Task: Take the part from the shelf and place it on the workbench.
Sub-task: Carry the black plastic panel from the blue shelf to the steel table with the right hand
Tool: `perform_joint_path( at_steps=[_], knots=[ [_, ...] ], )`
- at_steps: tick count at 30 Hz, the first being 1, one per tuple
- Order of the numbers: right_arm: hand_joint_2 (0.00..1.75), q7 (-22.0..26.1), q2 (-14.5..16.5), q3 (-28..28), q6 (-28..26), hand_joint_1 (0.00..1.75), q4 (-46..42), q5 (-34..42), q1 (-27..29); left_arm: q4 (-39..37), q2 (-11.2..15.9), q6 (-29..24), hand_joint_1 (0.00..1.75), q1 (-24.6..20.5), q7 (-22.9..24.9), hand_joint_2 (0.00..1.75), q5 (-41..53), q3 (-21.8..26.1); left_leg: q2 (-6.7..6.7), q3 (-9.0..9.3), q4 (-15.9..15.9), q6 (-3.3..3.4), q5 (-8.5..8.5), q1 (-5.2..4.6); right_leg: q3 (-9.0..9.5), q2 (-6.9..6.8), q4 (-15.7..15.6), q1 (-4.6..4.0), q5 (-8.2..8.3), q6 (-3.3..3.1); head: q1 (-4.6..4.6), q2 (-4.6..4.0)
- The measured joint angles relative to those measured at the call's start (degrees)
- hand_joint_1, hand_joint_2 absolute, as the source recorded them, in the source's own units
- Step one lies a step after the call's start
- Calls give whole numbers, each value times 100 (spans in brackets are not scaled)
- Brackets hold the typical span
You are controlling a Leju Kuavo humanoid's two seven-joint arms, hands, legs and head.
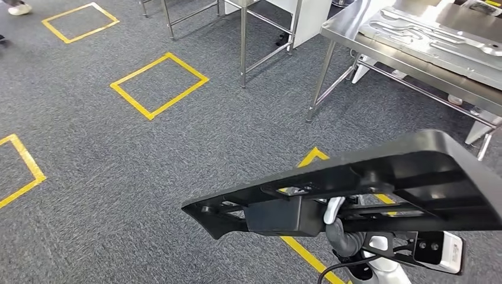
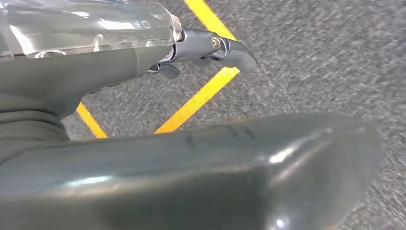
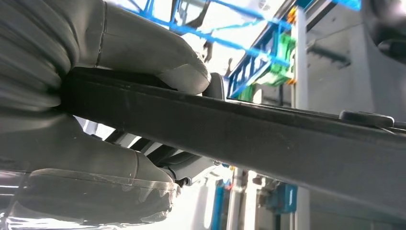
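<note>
1. Black and long, the part (image 1: 379,189) is spanning the lower right of the head view, held up above the carpet (image 1: 118,177) and well short of the steel surface (image 1: 355,35).
2. Gripping it from beneath is the right robot hand (image 3: 95,120): in the right wrist view its thick grey thumb is pressing on one face of the part's flat bar (image 3: 268,139) while the rest of the hand is closing on the opposite face.
3. Showing in the left wrist view, the left robot hand (image 2: 210,50) is hanging over the carpet with dark fingers (image 2: 239,52) stretched out; they are not closing on anything.
4. Looking matte and moulded, the part is showing open ribs and a boxy block on its underside.
5. Lying on the steel surface is a flat metal panel (image 1: 438,38) with pressed grooves.
6. Yellow tape squares (image 1: 158,84) are marking the grey carpet to the left of the part, and one yellow line (image 1: 308,254) is running beneath it.
7. Standing beyond the squares are the legs of a metal frame (image 1: 244,47).
8. Peeking in at the far corner past the squares is a person's shoe (image 1: 19,8).
</note>
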State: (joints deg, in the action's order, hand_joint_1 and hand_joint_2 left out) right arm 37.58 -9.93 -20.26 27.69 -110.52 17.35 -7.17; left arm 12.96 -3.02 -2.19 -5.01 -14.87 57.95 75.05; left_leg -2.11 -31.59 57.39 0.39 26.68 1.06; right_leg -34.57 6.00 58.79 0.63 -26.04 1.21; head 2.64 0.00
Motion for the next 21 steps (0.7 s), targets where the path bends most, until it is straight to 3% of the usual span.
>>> perform_joint_path(
  at_steps=[2,3,4,5,6,7,9,11,12,14,16,18,20,21],
  knots=[
    [175,-1,-15,-102,-190,175,54,16,-114,0,-1,11,0,-7,-6,0,-1,0,148,9,-35,65,-19,-9,-233,-364,496,-6,-293,40,-1,0],
    [175,-1,-24,-155,-262,175,78,30,-165,0,-1,11,0,0,-6,0,-2,0,222,8,-37,83,-13,-22,-428,-494,898,-5,-492,60,-1,0],
    [175,-1,-32,-203,-308,175,102,46,-194,0,0,11,0,8,-4,0,-4,1,298,6,-36,92,-7,-32,-617,-547,1288,6,-646,77,-1,0],
    [175,-1,-39,-240,-343,175,123,66,-209,0,1,11,0,11,0,0,-8,1,368,7,-35,95,-1,-40,-737,-567,1529,16,-702,89,0,0],
    [175,-1,-49,-286,-391,175,146,96,-232,0,1,11,0,9,14,0,-13,2,438,12,-34,94,8,-45,-759,-581,1574,22,-654,93,0,0],
    [175,-1,-62,-335,-455,175,163,133,-272,0,0,13,0,2,32,0,-22,3,502,24,-33,86,18,-47,-647,-607,1356,21,-495,86,-1,0],
    [175,-5,-85,-447,-623,175,180,225,-412,0,-3,17,0,-17,83,0,-43,5,619,63,-33,58,46,-58,-207,-816,517,-15,-123,30,-1,0],
    [175,-15,-93,-559,-774,175,187,312,-572,0,-5,20,0,-33,116,0,-61,7,721,96,-32,11,77,-82,67,-1003,-34,-75,36,-49,-1,0],
    [175,-21,-97,-614,-828,175,194,347,-642,0,-6,19,0,-40,129,0,-66,8,774,107,-33,-18,87,-91,86,-1014,-98,-100,26,-82,0,0],
    [175,-29,-115,-703,-908,175,210,397,-736,0,-6,18,0,-57,147,0,-73,9,852,125,-34,-82,110,-91,73,-881,-115,-88,51,-135,1,0],
    [175,-27,-140,-769,-967,175,224,421,-783,-1,-10,19,0,-73,147,0,-77,10,684,79,142,-136,252,-75,97,-758,-168,-47,81,-199,1,0],
    [175,-16,-154,-830,-988,175,243,397,-773,-1,-18,20,0,-57,134,0,-78,12,391,-193,779,-170,597,-52,117,-630,-198,-28,97,-242,1,0],
    [175,-7,-167,-863,-938,175,264,313,-680,-1,-21,20,0,-9,115,0,-76,14,276,-573,1532,-188,875,-43,115,-479,-189,-30,95,-254,1,0],
    [175,-5,-173,-864,-879,175,270,254,-615,0,-21,20,0,12,107,0,-73,15,261,-669,1677,-191,863,-41,117,-396,-182,-30,92,-253,1,0]
  ],
)
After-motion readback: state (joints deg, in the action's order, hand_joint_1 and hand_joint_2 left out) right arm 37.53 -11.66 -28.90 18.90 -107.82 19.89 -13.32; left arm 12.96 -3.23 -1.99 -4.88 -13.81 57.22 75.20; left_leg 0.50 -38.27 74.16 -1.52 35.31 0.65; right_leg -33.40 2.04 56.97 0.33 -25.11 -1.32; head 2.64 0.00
